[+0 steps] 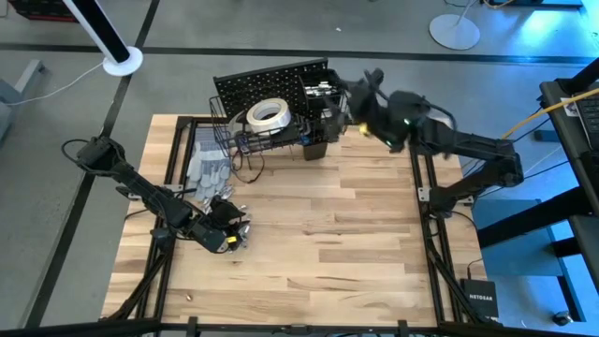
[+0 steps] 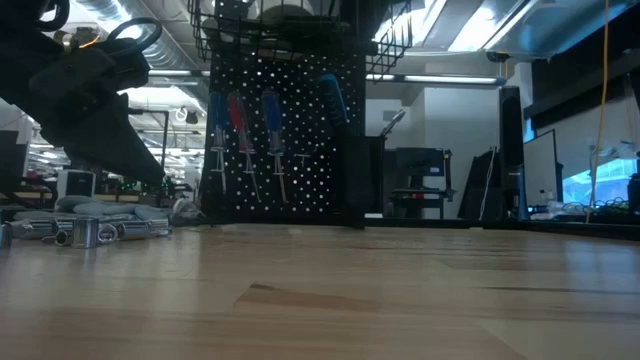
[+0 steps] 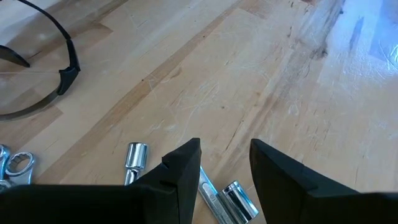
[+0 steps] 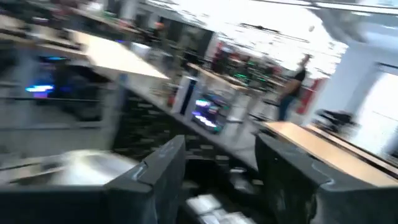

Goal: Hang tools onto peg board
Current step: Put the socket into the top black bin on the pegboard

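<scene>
Table (image 1: 356, 243): the right half and the near middle lie bare; clutter sits only at the left and along the far edge.

Peg board (image 1: 271, 82) stands upright at the far edge, left of centre. Its wire basket (image 1: 236, 137) holds one white tape roll (image 1: 267, 114); a black cup (image 1: 315, 142) is fixed just beside the basket. From table height, three screwdrivers (image 2: 243, 135) hang on the board's face: blue, red, blue, side by side.

Right gripper (image 1: 344, 92) is up by the board's right end, above the cup; fingers (image 4: 163, 171) parted, nothing between them.

Left gripper (image 1: 234, 230) hangs low over the left side of the table, jaws apart and unclenched above a silver tool (image 3: 208, 198). Two sockets (image 3: 135, 157) lie near it, one beside each finger. A wrench (image 3: 13, 169) lies farther off, and black safety glasses (image 3: 43, 68) lie well apart.

Grey gloves (image 1: 206, 170) lie between the basket and the left gripper.
</scene>
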Available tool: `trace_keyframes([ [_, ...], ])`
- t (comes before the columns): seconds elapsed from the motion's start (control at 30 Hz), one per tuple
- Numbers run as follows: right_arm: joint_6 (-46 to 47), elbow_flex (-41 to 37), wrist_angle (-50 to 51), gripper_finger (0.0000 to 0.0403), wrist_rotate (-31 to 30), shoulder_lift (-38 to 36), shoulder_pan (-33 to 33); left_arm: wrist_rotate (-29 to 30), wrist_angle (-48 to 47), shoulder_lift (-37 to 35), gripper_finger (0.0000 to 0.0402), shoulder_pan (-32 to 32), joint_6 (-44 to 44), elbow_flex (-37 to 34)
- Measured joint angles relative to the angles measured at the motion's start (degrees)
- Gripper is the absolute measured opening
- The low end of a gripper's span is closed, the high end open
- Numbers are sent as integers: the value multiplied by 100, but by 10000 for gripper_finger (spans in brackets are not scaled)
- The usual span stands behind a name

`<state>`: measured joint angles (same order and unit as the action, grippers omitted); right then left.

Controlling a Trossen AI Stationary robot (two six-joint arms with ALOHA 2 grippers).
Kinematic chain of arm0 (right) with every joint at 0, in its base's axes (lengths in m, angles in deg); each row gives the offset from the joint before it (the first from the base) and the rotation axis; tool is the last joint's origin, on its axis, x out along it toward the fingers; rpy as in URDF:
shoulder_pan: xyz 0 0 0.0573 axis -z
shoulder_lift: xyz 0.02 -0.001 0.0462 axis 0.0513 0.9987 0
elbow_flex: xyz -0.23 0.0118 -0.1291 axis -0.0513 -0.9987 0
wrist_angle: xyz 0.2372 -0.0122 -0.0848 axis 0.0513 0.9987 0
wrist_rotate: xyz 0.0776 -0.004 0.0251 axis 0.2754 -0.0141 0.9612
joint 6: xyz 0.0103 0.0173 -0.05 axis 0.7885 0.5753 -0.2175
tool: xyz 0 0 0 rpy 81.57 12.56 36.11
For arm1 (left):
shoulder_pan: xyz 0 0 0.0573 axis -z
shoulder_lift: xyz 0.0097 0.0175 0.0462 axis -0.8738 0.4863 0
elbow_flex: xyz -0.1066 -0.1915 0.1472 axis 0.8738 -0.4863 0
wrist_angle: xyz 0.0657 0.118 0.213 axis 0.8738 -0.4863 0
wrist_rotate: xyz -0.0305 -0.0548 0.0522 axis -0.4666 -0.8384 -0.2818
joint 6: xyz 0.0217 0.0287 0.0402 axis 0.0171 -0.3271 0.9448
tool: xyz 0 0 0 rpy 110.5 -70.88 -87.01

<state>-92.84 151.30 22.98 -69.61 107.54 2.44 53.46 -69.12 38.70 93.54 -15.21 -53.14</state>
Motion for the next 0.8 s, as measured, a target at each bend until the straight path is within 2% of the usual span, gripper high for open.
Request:
trace_keyframes([
  [0.17, 169, 2, 1340, 201, 274, -206, -899, -32, -1, 0, 131, 0, -36, -1],
  [0.3, 846, -91, 2566, 200, 498, -207, -1552, -85, 41, 0, 131, 0, -37, 0],
  [0.4, 1435, -469, 2913, 199, 711, -193, -1972, -89, 168, -2, 131, 0, -32, 0],
  [0.53, 2116, -1338, 2695, 199, 717, -183, -2527, 43, 169, 0, 131, -51, 77, 0],
  [0.67, 2912, -2430, 1881, 199, 425, -183, -3001, -6, 284, -2, 150, -285, 397, 2],
  [0.73, 3349, -2995, 1234, 199, 235, -181, -3217, -275, 287, -2, 171, -442, 675, 90],
  [0.8, 3765, -3531, 425, 199, -8, -180, -3427, -792, 247, -2, 196, -610, 1056, 266],
])
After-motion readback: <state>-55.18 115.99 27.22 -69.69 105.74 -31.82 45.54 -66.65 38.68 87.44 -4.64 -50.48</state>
